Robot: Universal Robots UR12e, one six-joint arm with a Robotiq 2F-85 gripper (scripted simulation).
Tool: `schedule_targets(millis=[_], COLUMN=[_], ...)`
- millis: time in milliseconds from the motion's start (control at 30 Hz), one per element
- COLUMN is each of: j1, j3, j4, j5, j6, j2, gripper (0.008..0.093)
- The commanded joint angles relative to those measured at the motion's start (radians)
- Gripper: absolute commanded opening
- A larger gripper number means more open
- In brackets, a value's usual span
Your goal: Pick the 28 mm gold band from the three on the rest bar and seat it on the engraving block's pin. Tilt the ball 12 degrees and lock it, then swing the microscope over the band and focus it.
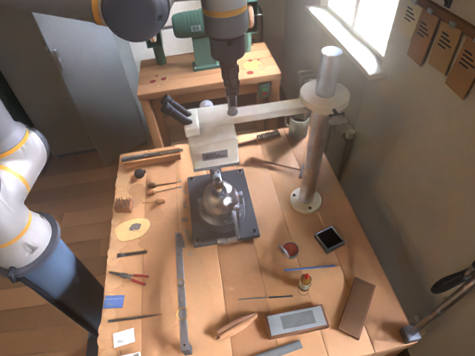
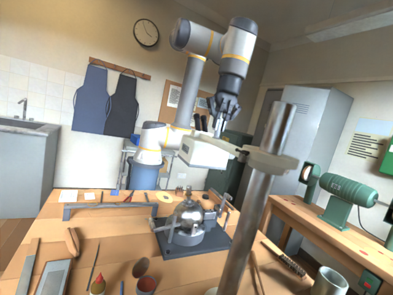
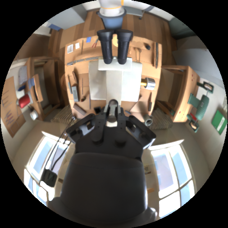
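A small grey knob (image 1: 232, 111) (image 3: 112, 104) stands on top of the microscope arm (image 1: 264, 110). My gripper (image 1: 232, 104) (image 2: 218, 127) (image 3: 112, 112) points straight down and is closed around this knob. The cream microscope head (image 1: 210, 142) (image 2: 203, 152) hangs over the engraving block's steel ball (image 1: 219, 199) (image 2: 188, 214). Its black eyepieces (image 1: 174, 109) (image 3: 114, 46) point toward the robot's base. A gold band sits on the pin at the top of the ball (image 1: 218, 188). The ball rests on a dark base plate (image 1: 222, 207). Two gold bands (image 1: 181, 282) (image 1: 182, 314) remain on the grey rest bar (image 1: 182, 293) (image 2: 109, 206).
Behind the bench a wooden table carries a green machine (image 1: 199, 34). The microscope's steel post (image 1: 316, 130) (image 2: 254, 203) stands at the right of the bench. Hand tools, pliers (image 1: 129, 276), a red pot (image 1: 289, 250), a black tray (image 1: 329, 239) and sharpening stones (image 1: 297, 321) lie around the bench.
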Motion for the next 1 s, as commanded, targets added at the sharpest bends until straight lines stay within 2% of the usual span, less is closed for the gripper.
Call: schedule_targets(millis=[0, 267, 967], j1=[0.000, 0.000, 0.000], j3=[-0.001, -0.001, -0.001], j4=[0.000, 0.000, 0.000], j5=[0.000, 0.000, 0.000], j6=[0.000, 0.000, 0.000], j2=[-0.001, -0.001, -0.001], gripper=[0.0080, 0.0080, 0.0480])
